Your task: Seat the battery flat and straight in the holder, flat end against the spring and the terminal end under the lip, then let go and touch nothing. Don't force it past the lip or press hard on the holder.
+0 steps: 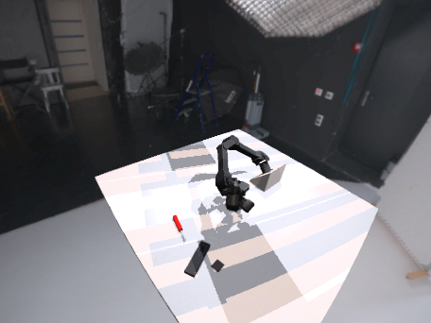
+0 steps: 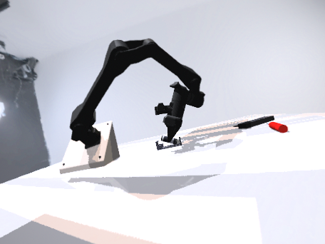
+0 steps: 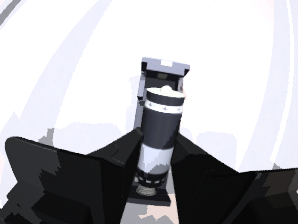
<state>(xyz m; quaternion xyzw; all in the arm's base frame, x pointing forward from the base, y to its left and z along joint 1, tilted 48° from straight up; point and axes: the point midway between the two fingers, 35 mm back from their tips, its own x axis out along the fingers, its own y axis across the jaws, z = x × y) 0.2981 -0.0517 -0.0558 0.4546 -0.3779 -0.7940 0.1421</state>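
The battery (image 3: 161, 125) (image 2: 164, 138) lies lengthwise over the holder (image 3: 165, 65) (image 2: 169, 145). Its flat end is down against the spring (image 3: 146, 190), which looks compressed. Its terminal end is tilted up, above the holder floor and short of the lip; a dark gap shows between them in the wrist view. My gripper (image 3: 157, 136) (image 2: 170, 140) is shut on the battery, with a fingertip on each side of its lower half. In the top view the arm hides the holder and battery.
The arm's wedge-shaped base (image 1: 270, 180) (image 2: 110, 148) stands beside the holder. A red-handled screwdriver (image 1: 177, 223) (image 2: 278, 127), a long black device (image 1: 198, 259) (image 2: 256, 122) and a small dark square (image 1: 217, 265) lie farther away on the table.
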